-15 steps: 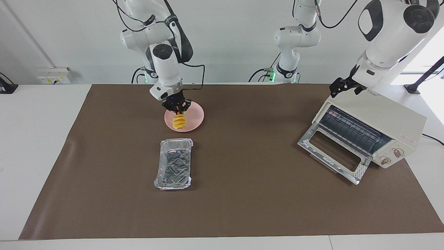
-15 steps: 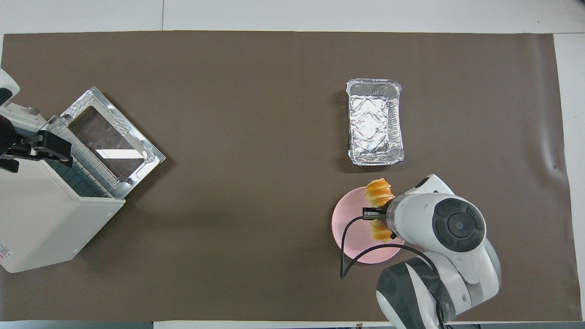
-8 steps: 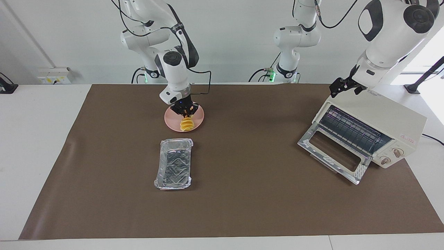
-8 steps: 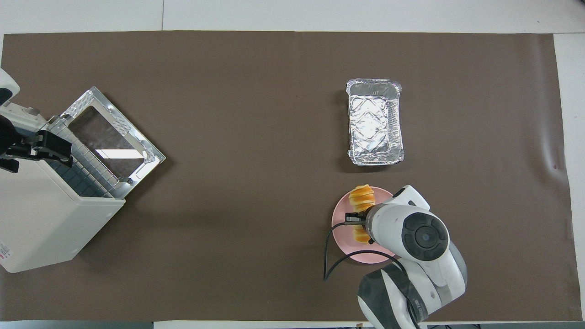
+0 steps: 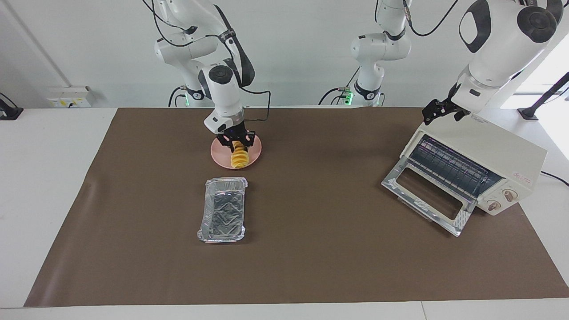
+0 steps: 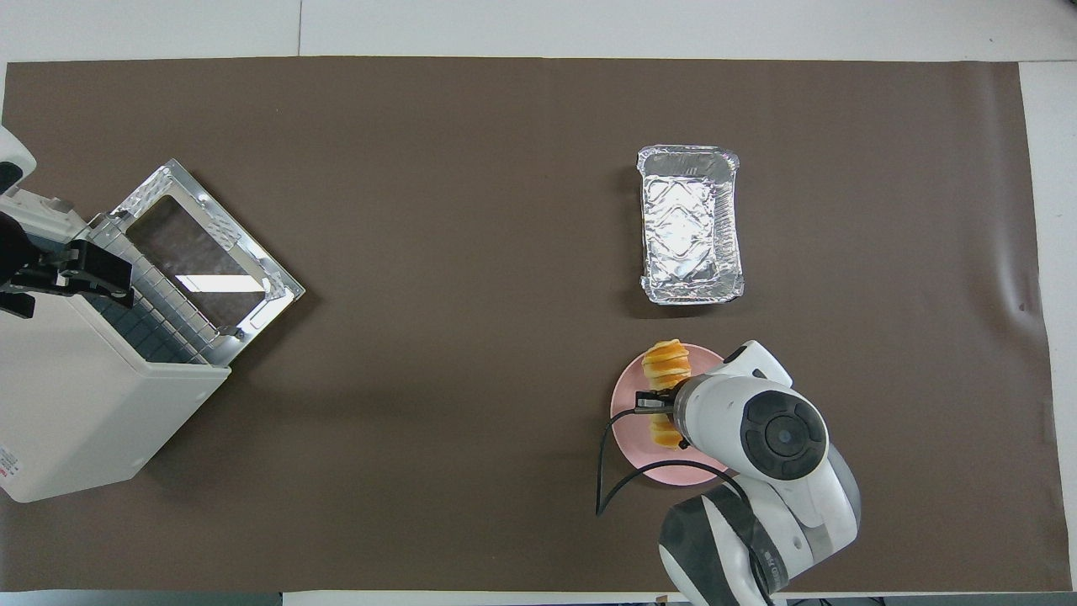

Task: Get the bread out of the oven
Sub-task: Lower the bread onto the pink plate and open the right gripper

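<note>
The bread [image 5: 240, 159] lies on a pink plate [image 5: 220, 158] near the right arm's base; it also shows in the overhead view [image 6: 666, 362] on the plate [image 6: 631, 429]. My right gripper [image 5: 238, 141] is low over the loaf's middle, its fingers spread open on either side of it. In the overhead view its own wrist hides the fingers. The cream-white oven [image 5: 502, 146] stands at the left arm's end of the table, its glass door [image 5: 426, 193] dropped open and its rack bare. My left gripper [image 5: 442, 116] waits open over the oven's top edge.
A crinkled silver foil tray [image 5: 223, 209] stands empty on the brown mat [image 5: 320, 249], farther from the robots than the plate. The left arm's own base [image 5: 371, 84] stands at the table's robot end.
My right gripper brought the bread down onto the pink plate, shifting a little toward the left arm's end. In the last half second its fingers spread apart. The left arm has not moved.
</note>
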Robot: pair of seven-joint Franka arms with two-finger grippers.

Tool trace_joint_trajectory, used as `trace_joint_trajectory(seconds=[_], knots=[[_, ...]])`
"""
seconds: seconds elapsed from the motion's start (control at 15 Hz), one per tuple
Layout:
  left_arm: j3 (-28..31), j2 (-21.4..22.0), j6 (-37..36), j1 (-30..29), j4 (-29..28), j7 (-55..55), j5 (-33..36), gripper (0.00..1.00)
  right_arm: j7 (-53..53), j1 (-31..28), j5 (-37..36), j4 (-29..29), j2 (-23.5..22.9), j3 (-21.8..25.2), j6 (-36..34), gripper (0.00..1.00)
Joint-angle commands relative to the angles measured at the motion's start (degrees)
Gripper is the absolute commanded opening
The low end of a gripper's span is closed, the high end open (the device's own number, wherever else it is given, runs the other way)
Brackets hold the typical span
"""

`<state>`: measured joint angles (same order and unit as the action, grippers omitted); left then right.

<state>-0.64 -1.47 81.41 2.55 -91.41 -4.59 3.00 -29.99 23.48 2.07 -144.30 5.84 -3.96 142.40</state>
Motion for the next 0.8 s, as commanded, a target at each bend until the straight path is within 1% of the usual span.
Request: trace_joint_trajectory(seconds=[0.0, 0.13, 0.27, 0.53, 0.67, 0.73], knots=[[-0.15, 1.03, 0.86, -0.61, -0.78, 0.20, -0.98, 1.00, -0.42, -0.98, 0.74, 7.68, 0.22, 0.01, -9.72, 1.00], [-0.15, 1.12, 0.86, -0.61, -0.87, 0.20, -0.98, 1.00, 0.19, -3.25, 0.74, 15.24, 0.22, 0.36, -19.39, 1.00], [-0.15, 1.03, 0.86, -0.61, -0.87, 0.20, -0.98, 1.00, 2.46, -5.80, 0.74, 22.45, 0.48, 0.71, -27.22, 1.00], [-0.15, 1.03, 0.86, -0.61, -0.78, 0.20, -0.98, 1.00, 16.68, -15.81, 0.74, 31.25, 1.36, 0.71, -33.22, 1.00], [-0.15, 1.03, 0.86, -0.61, -0.78, 0.20, -0.98, 1.00, 26.60, -20.38, 0.82, 35.91, 1.19, 0.71, -37.61, 1.00], [-0.15, 1.12, 0.86, -0.61, -0.78, 0.20, -0.98, 1.00, 29.17, -21.97, 0.83, 37.67, 1.10, 0.71, -39.63, 1.00]])
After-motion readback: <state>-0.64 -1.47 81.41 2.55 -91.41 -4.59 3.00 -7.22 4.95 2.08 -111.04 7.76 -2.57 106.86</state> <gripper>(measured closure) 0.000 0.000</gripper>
